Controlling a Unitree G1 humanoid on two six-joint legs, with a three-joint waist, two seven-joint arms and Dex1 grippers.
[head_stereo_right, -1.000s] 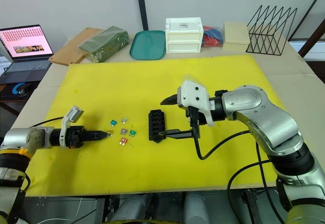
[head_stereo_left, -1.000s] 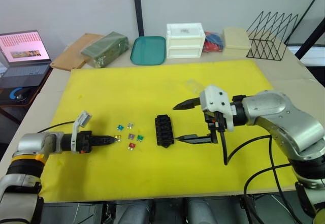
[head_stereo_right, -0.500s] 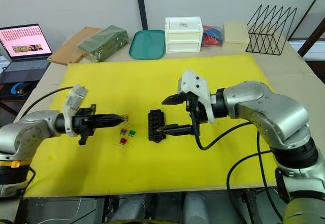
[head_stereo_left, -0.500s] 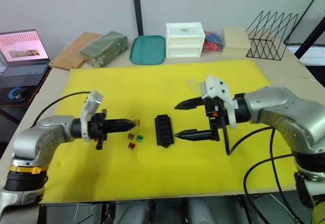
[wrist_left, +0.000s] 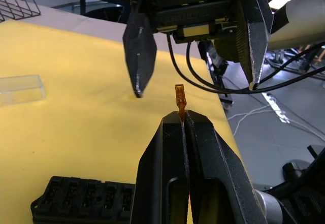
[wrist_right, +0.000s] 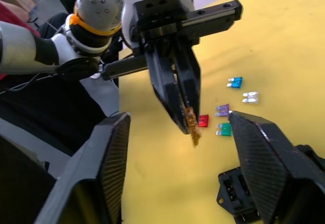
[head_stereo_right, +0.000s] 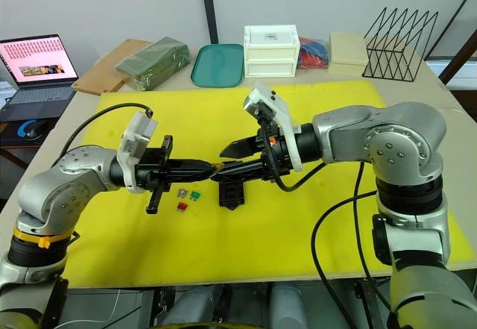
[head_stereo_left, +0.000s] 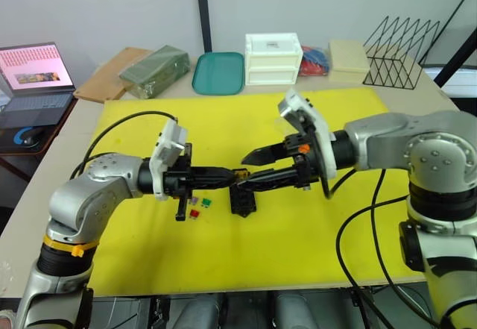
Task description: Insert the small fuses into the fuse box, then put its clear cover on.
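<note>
My left gripper [head_stereo_left: 235,172] is shut on a tan fuse [wrist_left: 180,98], held out high above the black fuse box [head_stereo_left: 241,198] on the yellow mat. My right gripper [head_stereo_left: 243,174] faces it, open, with one finger [wrist_left: 139,56] on each side of the fuse's free end and not touching it. Loose small fuses lie on the mat left of the box: blue [wrist_right: 234,82], a pale one [wrist_right: 250,97], purple [wrist_right: 222,109], red [wrist_right: 203,120] and green [wrist_right: 224,129]. The clear cover [wrist_left: 20,89] lies on the mat beyond the box.
Along the table's back edge stand a teal tray [head_stereo_left: 218,73], a white drawer box [head_stereo_left: 273,59], a wire rack [head_stereo_left: 402,42] and a green pack [head_stereo_left: 154,71]. A laptop [head_stereo_left: 33,75] sits at the far left. The yellow mat [head_stereo_left: 313,247] has free room in front.
My left gripper has carried the tan fuse rightward from the loose fuses to above the fuse box. My right gripper has swung left so that its open fingers flank the fuse.
</note>
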